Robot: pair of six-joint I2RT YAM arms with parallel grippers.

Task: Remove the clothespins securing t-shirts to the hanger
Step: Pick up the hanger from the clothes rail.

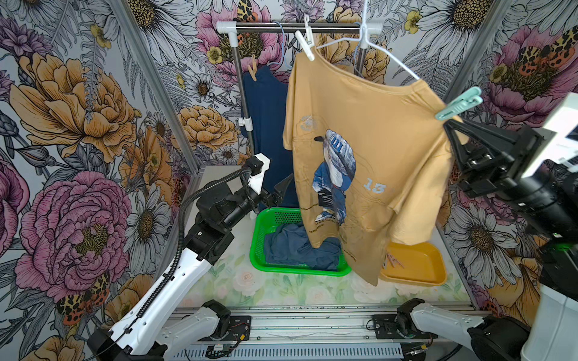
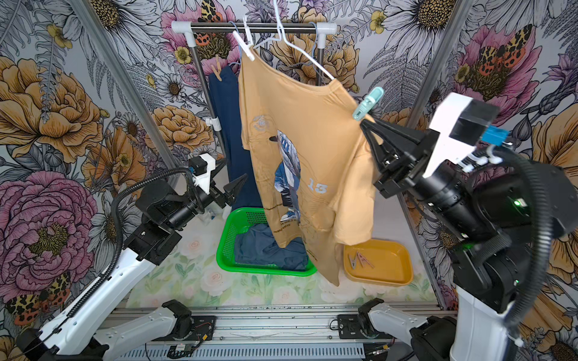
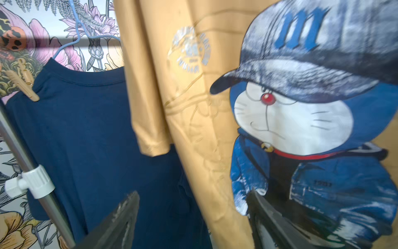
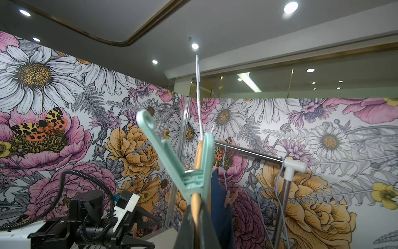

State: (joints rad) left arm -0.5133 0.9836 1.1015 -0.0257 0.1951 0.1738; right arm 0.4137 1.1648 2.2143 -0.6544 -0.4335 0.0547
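Your right tool [image 1: 448, 125] pressed together at the shoulder of the tan t-shirt [image 1: 369, 118], just under the mint clothespin [image 1: 459, 103] clipped there to the white hanger [image 1: 391, 59], your left tool [image 1: 283, 189] spread and empty beside the hanging navy t-shirt [image 1: 266, 131], white clothespin [image 1: 305, 43] on the other shoulder.

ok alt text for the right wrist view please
A mint peg clipped on a tan shirt edge looms close up, with the right claw shut at its clamping end. Behind are a white hanger hook, a navy shirt hanging from a rail, the left arm and floral walls.
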